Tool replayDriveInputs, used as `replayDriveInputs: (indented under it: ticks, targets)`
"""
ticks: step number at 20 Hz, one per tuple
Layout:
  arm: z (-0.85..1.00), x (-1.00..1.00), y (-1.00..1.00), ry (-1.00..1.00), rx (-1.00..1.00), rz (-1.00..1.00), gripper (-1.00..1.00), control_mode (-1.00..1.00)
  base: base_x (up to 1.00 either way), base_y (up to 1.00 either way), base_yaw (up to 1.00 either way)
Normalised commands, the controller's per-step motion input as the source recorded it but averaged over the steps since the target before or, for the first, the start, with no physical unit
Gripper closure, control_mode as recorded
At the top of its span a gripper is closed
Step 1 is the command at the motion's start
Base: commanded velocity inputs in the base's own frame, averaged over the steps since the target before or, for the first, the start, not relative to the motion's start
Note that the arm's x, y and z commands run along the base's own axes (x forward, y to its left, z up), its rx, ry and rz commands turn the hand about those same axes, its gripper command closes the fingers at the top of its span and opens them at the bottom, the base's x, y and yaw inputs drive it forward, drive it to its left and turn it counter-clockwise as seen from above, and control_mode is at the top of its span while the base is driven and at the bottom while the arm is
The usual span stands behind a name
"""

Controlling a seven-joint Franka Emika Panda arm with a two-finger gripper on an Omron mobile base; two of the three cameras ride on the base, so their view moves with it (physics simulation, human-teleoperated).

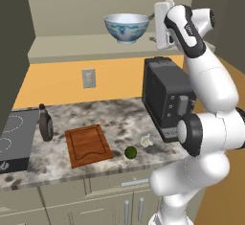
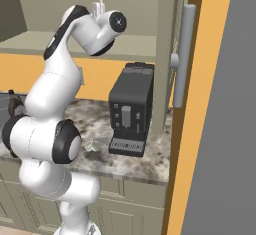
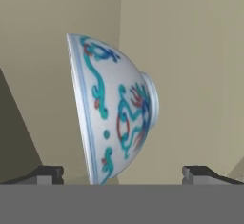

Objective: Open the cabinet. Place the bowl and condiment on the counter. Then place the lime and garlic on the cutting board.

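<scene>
cabinet point(image 1: 119, 8) stands open, its interior shelf exposed. the bowl point(image 1: 127, 27) sits upright on that shelf, white with blue and red pattern outside, pale blue inside. the gripper point(image 1: 154, 27) is raised to shelf level just beside the bowl's right side. in the hand view the bowl point(image 3: 114, 108) appears rolled sideways between the two fingertips point(image 3: 47, 174), which stand wide apart, one on each side of the rim and clear of it; nothing is held.

on the counter point(image 1: 115, 116) below: the condiment bottle point(image 1: 46, 122) stands upright beside the stovetop point(image 1: 14, 140), just left of the cutting board point(image 1: 87, 145). the board is bare. the lime point(image 1: 130, 152) lies on the counter near the board's right front corner, the garlic point(image 1: 146, 140) just beyond it, close to the black coffee machine point(image 1: 167, 97). a wall outlet point(image 1: 88, 78) is on the orange backsplash.
</scene>
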Motion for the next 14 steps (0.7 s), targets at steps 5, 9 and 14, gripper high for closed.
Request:
replayDriveInputs:
  ticks: [5, 9, 14]
  targets:
    - [0.00, 0.32, 0.00, 0.01, 0.00, 0.02, -1.00, -1.00, 0.00, 0.00, 0.00]
    - [0.00, 0.32, 0.00, 0.03, 0.00, 0.02, -1.00, -1.00, 0.00, 0.00, 0.00]
    - [0.00, 0.37, 0.00, 0.04, 0.00, 0.02, -1.00, -1.00, 0.00, 0.00, 0.00]
